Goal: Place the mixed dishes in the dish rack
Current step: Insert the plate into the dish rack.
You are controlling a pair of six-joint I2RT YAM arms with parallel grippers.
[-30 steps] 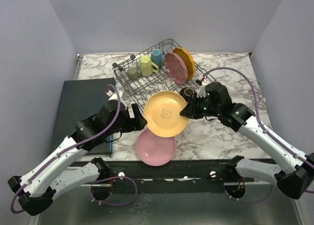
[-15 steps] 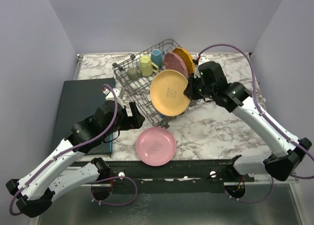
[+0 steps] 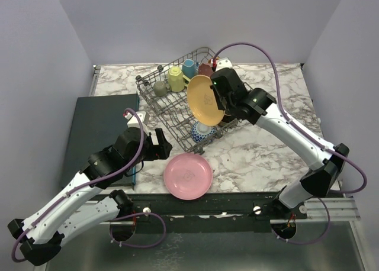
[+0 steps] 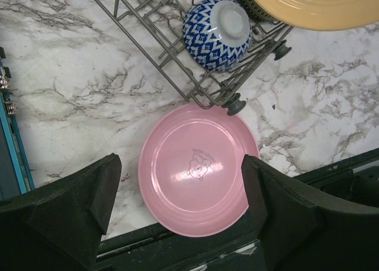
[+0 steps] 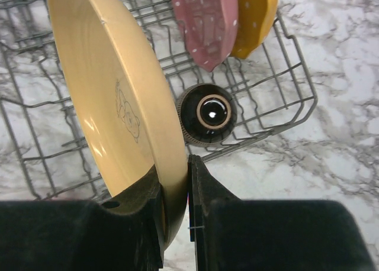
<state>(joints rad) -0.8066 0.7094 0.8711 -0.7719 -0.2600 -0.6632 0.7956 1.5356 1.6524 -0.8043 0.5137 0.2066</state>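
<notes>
My right gripper [image 3: 218,94] is shut on the rim of a peach plate [image 3: 204,99], which it holds on edge over the dish rack [image 3: 159,108]. In the right wrist view its jaws [image 5: 174,182] pinch the peach plate [image 5: 112,87] above the rack's wires [image 5: 284,99], beside a dark brown bowl [image 5: 210,114]. A pink dotted plate [image 5: 207,22] and an orange plate [image 5: 257,16] stand behind. A pink plate [image 3: 188,176] lies flat on the table near the front edge. My left gripper [image 4: 180,185] hangs open above the pink plate [image 4: 198,167], not touching it.
A blue-patterned bowl [image 3: 201,131] rests upside down at the rack's near corner. Olive [image 3: 160,88], yellow [image 3: 175,79] and blue [image 3: 189,67] mugs sit in the rack's far side. A dark flat mat [image 3: 98,129] lies to the left of the rack.
My right arm has carried the peach plate from above the table up and back over the rack, turning it on edge. My left arm has stayed almost still.
</notes>
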